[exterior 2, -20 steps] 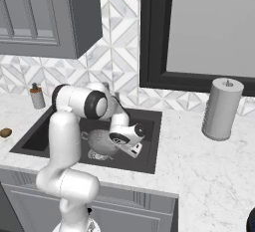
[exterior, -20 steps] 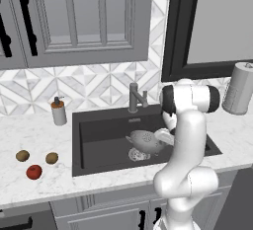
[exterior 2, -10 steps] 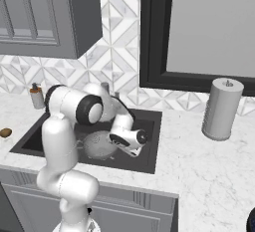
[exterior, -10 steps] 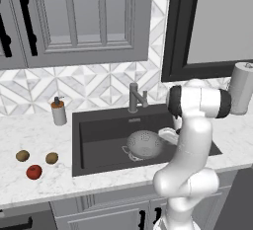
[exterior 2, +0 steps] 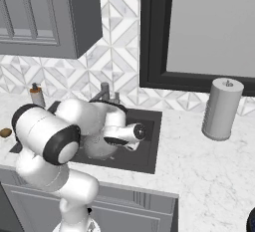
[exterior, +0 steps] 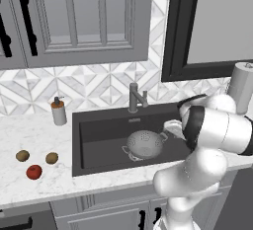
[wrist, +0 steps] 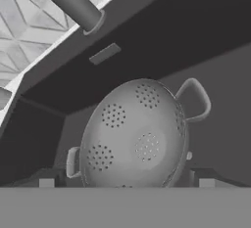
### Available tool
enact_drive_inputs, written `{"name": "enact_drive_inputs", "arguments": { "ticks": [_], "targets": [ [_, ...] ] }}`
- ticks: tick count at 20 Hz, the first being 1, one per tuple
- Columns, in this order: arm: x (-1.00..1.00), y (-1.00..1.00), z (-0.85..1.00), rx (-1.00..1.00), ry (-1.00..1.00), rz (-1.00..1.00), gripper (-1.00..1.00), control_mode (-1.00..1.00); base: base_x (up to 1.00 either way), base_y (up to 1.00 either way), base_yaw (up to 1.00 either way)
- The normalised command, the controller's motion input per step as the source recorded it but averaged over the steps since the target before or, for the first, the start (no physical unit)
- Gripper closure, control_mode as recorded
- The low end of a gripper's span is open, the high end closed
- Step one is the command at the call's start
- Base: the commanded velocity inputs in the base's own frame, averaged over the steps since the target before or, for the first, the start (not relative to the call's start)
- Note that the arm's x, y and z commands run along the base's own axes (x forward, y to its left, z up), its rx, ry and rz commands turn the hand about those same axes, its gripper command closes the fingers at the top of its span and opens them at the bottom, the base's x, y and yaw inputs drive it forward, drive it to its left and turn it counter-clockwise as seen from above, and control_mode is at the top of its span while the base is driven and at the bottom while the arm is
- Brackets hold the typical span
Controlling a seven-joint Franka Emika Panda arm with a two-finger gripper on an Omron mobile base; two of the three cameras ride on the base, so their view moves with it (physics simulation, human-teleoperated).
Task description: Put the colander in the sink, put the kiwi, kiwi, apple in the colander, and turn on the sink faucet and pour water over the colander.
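Colander [exterior: 144,143] is down in the sink [exterior: 94,140], sitting on the basin floor below the faucet [exterior: 135,97]. In the hand view I see it [wrist: 135,134] close in front of the claw, loop handles out to either side, nothing in it. My claw [wrist: 122,183] is open, tips spread wide at the bottom edge on either side of the bowl and not touching it. So I judge the first step done and the fruit step is up. Two kiwis [exterior: 22,155] [exterior: 52,158] and the apple [exterior: 33,172] sit on the counter [exterior: 29,189] to the left of the sink, close together, well apart from the claw. Next I need to lift clear of the basin, swing left over the counter and come down on one fruit with the claw wide. Faucet not running.
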Motion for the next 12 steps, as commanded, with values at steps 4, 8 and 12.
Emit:
{"name": "enact_drive_inputs", "arguments": {
  "ticks": [4, 8, 12],
  "targets": [
    [-0.56, 0.0, 1.0, -0.11, 0.02, 0.0, -1.0, -1.0, 0.0, 0.0, 0.0],
    [-0.84, 0.0, 1.0, -0.19, -0.02, 0.0, -1.0, -1.0, 0.0, 0.0, 0.0],
    [-0.96, 0.02, 0.94, -0.21, -0.09, 0.0, -1.0, -1.0, 0.0, 0.0, 0.0]
  ]
}}
